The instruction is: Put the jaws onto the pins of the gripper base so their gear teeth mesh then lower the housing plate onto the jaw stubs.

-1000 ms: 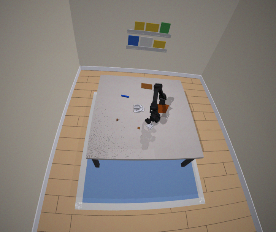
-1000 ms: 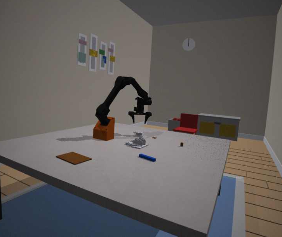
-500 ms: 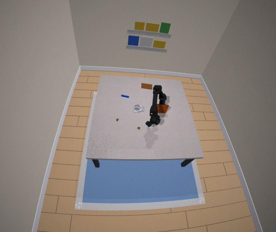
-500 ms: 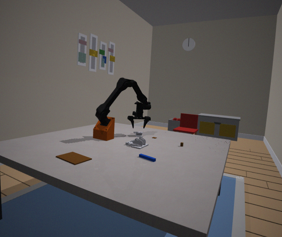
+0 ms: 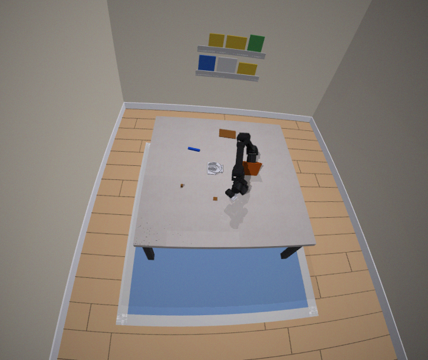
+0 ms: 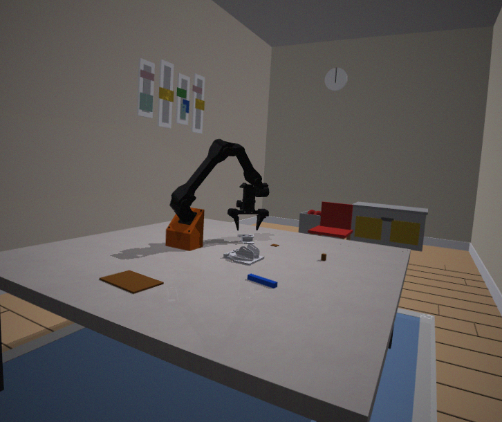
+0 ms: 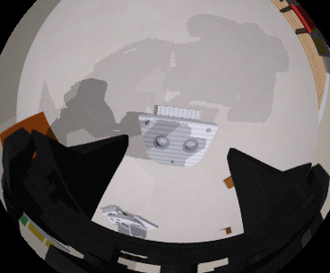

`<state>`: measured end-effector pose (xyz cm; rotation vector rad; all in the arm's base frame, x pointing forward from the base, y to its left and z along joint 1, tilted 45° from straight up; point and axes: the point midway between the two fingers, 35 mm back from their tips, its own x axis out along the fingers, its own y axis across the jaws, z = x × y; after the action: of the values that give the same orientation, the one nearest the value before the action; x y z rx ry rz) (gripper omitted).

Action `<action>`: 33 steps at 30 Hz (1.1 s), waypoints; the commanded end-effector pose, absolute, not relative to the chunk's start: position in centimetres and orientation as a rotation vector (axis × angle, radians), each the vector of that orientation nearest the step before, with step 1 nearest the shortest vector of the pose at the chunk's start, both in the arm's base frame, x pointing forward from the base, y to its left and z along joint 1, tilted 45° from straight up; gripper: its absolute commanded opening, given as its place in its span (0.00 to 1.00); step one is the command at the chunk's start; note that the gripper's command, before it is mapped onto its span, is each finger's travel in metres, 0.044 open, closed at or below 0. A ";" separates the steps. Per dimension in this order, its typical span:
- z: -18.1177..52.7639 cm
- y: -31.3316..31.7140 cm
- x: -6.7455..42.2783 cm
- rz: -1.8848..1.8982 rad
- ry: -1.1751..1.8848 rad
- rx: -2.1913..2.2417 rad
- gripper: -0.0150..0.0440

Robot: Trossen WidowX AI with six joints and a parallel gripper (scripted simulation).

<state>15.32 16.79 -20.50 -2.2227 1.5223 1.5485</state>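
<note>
I take the step in hand to be fetching the housing plate (image 5: 233, 198) (image 6: 247, 239) (image 7: 176, 155). It lies on the table (image 5: 190, 219) (image 6: 204, 318) (image 7: 198, 209), apart from the gripper base (image 5: 214, 168) (image 6: 246, 255) (image 7: 126, 220), so the closing step is not yet done. The jaws look to be on that base already, but I can't tell whether their teeth mesh.

My gripper (image 5: 235, 192) (image 6: 247, 229) (image 7: 179, 147) hangs above the plate, fingers spread wide with nothing between them. In the wrist view the plate shows between the two tips, its ribbed edge pointing away from me. Next I'd want a straight descent, centred, until the tips flank the plate's sides, then a gentle squeeze; going in off-centre could put a tip down on it or push it askew.

For room, the plate sits well in from the table's edges. The small brown square (image 5: 215, 198) (image 6: 274, 245) (image 7: 229, 182) lies off to one side, so I'd watch the finger there. The orange block (image 5: 252, 169) (image 6: 184, 236) (image 7: 28, 126) stands under the arm's foot, on the other side. Carrying the plate over, I'd lift high enough to clear the jaws.
</note>
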 end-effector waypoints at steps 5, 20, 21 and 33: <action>-21.3 15.7 15.3 1.554 1.533 -2.231 1.00; -22.4 14.7 15.3 1.553 1.534 -2.231 1.00; -22.6 14.6 15.3 1.553 1.534 -2.231 1.00; -23.5 13.6 15.3 1.552 1.534 -2.232 1.00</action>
<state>15.51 14.05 -23.40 -2.2236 1.5272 1.5464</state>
